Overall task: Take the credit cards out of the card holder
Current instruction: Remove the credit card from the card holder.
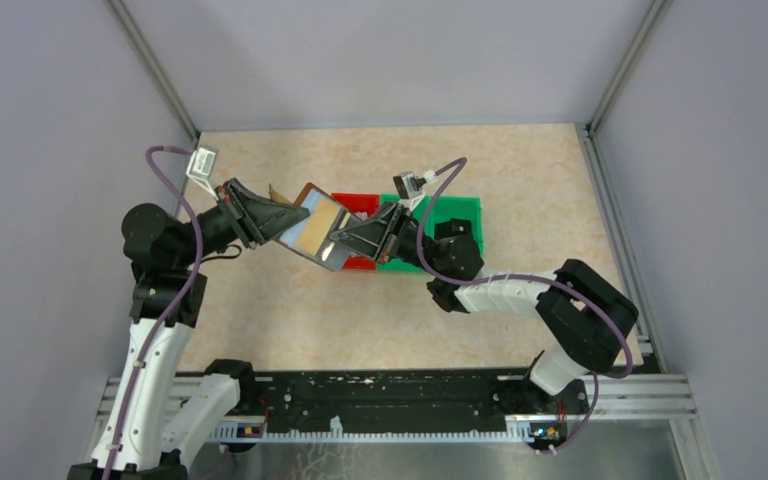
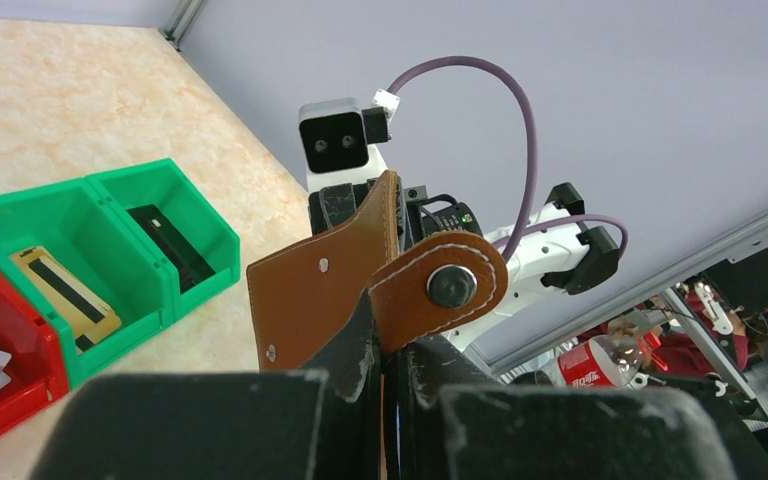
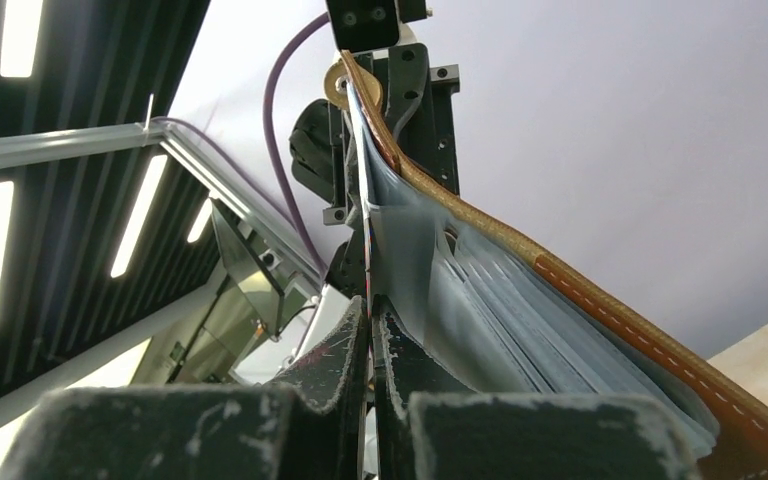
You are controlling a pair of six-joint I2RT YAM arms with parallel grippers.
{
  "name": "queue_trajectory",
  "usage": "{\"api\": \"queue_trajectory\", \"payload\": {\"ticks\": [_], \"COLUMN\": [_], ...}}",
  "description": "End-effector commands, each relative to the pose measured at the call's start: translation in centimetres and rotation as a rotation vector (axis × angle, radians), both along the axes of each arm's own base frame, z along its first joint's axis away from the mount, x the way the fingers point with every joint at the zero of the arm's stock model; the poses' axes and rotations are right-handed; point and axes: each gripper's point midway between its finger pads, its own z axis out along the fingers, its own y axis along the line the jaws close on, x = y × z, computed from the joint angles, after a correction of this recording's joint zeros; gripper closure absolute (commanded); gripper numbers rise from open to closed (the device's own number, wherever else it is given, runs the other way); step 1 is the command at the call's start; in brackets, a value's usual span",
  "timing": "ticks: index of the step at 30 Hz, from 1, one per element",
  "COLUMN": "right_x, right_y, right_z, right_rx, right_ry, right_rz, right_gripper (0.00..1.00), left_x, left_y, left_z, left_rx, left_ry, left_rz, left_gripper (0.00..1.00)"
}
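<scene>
Above a beige marbled table (image 1: 360, 320) walled in grey, the left gripper (image 2: 385, 365) is clamped shut on the brown cover of the card holder (image 2: 315, 295), which is held aloft and open. The right gripper (image 3: 370, 330) is pinched on a thin stiff edge (image 3: 368, 240) among the pale pockets; card or pocket leaf cannot be told. A straight pull along the pocket is advised, with the cover braced firmly. Two credit cards (image 2: 65, 295) are seen lying in the green bin (image 2: 205, 225).

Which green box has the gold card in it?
The green compartment right beside the red bin: the gold card lies there. The other green compartment holds a dark card.
</scene>
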Motion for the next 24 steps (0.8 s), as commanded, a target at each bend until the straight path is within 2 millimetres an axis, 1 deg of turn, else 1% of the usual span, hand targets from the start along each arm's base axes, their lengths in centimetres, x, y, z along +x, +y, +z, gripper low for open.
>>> {"api": "queue_trajectory", "payload": {"ticks": [1, 8, 18, 24], "right_x": [-1.1, -1.2, -1.4, -1.5], "right_y": [-1.7, -2.3, -2.9, -3.0], "right_z": [2.8, 2.0, 2.1, 1.7], "right_rx": [0.129, 0.122, 0.166, 0.165], "right_ry": [-0.066, -0.055, -0.066, -0.067], "right_rz": [-0.015, -0.035, -0.034, -0.035], "right_gripper": [1.0, 1.0, 1.0, 1.0], "left_x": [-1.0, -0.6, -0.1, 0.1], "left_y": [0.3, 0.9, 1.2, 1.5], "left_z": [2.7, 4.1, 4.3, 5.2], "left_rx": [-0.006, 0.006, 0.0, -0.017], "left_ry": [-0.106, -0.175, -0.165, -0.165], "left_rz": [0.009, 0.066, 0.092, 0.101], "left_gripper": [1.0, 1.0, 1.0, 1.0]}}
